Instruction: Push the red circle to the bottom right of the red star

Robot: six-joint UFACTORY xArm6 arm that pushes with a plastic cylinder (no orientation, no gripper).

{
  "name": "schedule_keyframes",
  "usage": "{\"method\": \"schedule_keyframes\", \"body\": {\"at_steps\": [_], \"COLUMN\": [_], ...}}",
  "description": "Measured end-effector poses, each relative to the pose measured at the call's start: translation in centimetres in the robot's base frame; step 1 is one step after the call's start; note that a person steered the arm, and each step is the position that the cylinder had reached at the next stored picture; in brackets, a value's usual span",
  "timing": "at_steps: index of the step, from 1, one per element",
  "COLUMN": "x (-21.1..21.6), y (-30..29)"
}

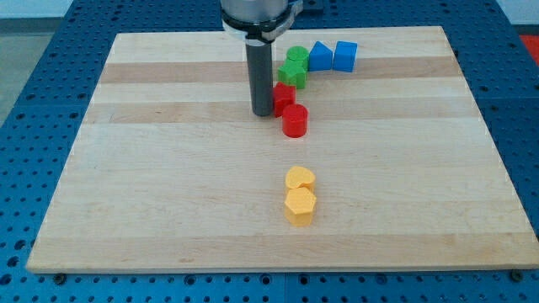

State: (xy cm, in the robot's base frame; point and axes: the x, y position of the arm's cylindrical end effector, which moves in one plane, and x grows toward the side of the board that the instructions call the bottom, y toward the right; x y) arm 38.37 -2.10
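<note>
The red circle (295,120) is a short red cylinder on the wooden board (168,185), just above the board's middle. The red star (283,97) lies right above and slightly left of it, touching it, partly hidden by the rod. My tip (262,112) rests on the board just left of the red star and up-left of the red circle, close to both.
Two green blocks (295,66) sit above the red star, with a blue triangle-like block (320,56) and a blue cube (345,55) to their right near the view's top. Two yellow blocks (300,178) (300,206) sit below the board's middle.
</note>
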Motion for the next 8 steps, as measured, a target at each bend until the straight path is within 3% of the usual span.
{"method": "schedule_keyframes", "body": {"at_steps": [3,5,6,7,8], "x": [-1.8,-1.8,1.9,6.6,7.8], "y": [1.7,-5.8,-7.7,-4.7,-0.6]}}
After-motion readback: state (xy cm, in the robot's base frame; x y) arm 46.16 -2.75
